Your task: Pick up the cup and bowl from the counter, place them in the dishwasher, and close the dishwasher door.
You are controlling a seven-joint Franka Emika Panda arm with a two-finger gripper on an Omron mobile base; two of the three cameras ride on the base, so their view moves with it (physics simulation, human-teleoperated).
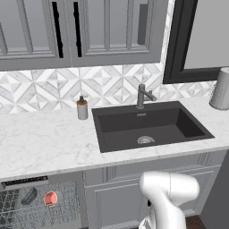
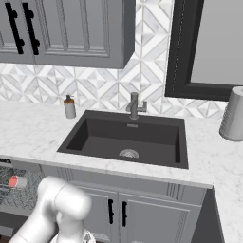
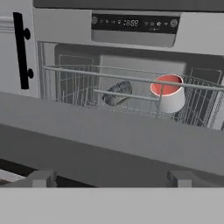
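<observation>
The dishwasher [image 3: 133, 22] stands open under the counter [image 1: 44, 138], its wire rack showing. On that rack the cup [image 3: 168, 94] lies on its side with its red inside facing me, also seen as the cup [image 1: 50, 198] and the cup [image 2: 18, 182]. Left of it the bowl [image 3: 117, 93] rests tilted on edge, the bowl [image 1: 29, 195] dark among the wires. The dishwasher door [image 3: 109, 135] spans the hand view as a broad grey panel, partly raised in front of the rack. My gripper [image 3: 111, 178] is open, its fingertips [image 3: 41, 177] wide apart just below the door's near face, holding nothing.
A black sink [image 1: 150, 125] with a faucet [image 1: 142, 95] is set in the counter. A soap bottle [image 1: 82, 108] stands at its left and a tall grey canister [image 1: 221, 89] at the far right. A grey cabinet with a black handle [image 3: 20, 50] borders the dishwasher.
</observation>
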